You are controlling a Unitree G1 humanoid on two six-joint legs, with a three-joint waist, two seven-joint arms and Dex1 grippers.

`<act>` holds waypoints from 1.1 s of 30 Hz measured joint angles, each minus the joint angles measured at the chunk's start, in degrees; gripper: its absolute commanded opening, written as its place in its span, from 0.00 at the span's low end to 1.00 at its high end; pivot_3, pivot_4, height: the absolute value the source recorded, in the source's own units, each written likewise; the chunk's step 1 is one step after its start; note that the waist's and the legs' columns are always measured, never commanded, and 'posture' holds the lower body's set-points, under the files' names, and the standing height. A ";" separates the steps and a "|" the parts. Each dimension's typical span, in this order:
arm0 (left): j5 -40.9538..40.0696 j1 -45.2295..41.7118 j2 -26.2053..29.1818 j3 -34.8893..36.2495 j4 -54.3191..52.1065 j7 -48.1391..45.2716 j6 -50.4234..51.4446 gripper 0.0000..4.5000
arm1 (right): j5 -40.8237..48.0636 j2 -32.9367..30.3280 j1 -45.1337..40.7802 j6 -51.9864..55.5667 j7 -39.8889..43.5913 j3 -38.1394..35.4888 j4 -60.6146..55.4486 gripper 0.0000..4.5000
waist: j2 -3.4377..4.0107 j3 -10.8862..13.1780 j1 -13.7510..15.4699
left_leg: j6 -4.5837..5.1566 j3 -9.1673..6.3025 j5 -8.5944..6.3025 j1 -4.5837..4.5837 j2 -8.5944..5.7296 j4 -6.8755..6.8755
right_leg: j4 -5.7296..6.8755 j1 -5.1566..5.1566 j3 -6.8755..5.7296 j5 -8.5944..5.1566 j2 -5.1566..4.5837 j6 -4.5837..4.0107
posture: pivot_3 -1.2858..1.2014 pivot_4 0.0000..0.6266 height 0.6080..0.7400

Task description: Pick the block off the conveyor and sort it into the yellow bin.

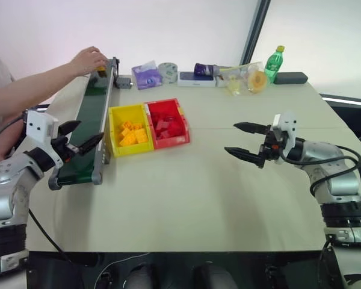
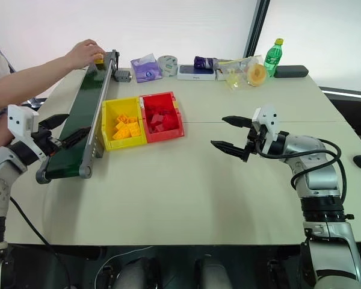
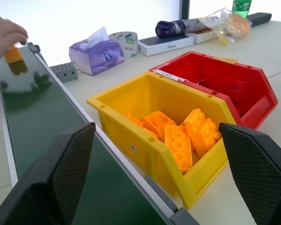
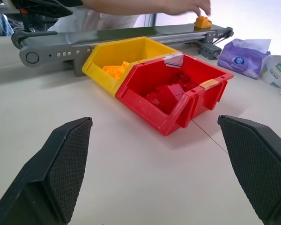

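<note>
Yellow-orange block [image 4: 202, 21] upper left of head view, at far end of conveyor [image 1: 90, 120], under person's hand [image 1: 89, 60]. Yellow bin [image 1: 115, 114] beside belt, left of red bin [image 1: 179, 114]. Left gripper [image 1: 78, 137] fingers apart, empty, over near belt end. Right gripper [image 1: 245, 141] fingers apart, empty, above table [image 1: 186, 198].

The conveyor [image 3: 42, 117] has a glossy dark green belt that mirrors the light, edged by matt grey metal rails. The yellow bin [image 3: 131, 136] and the red bin [image 3: 253, 89] at its 3 o'clock are smooth, shiny plastic, like the studded bricks [image 3: 178, 140] inside. The tool fingers [image 4: 61, 164] wear black cross-hatched, matt pads. The surface [image 1: 198, 192] is plain matt beige.
</note>
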 measured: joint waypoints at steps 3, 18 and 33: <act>-0.47 0.75 0.09 0.00 -0.02 -0.40 0.61 0.99 | 0.00 0.03 -0.02 0.00 0.19 0.00 0.01 1.00 | 0.00 0.00 -0.01 | 0.00 0.00 0.00 0.00 0.00 0.00 | 0.00 0.00 0.00 0.00 0.01 0.00 | 0.52 0.24 1.00; -1.65 1.20 0.07 1.28 -1.83 0.63 -0.14 0.99 | -0.03 0.17 -0.22 0.03 0.87 0.04 0.08 1.00 | 0.00 0.00 0.00 | 0.00 0.00 0.00 0.00 0.00 0.00 | 0.00 0.00 0.00 0.00 0.00 0.00 | 0.52 0.24 1.00; -2.41 2.96 0.07 1.53 -3.37 0.51 -0.91 0.99 | -0.41 0.43 -0.72 0.00 1.15 0.09 0.30 1.00 | 0.00 0.00 0.01 | 0.00 0.00 0.00 0.00 0.00 0.00 | 0.00 0.00 0.00 0.00 -0.01 0.00 | 0.52 0.24 1.00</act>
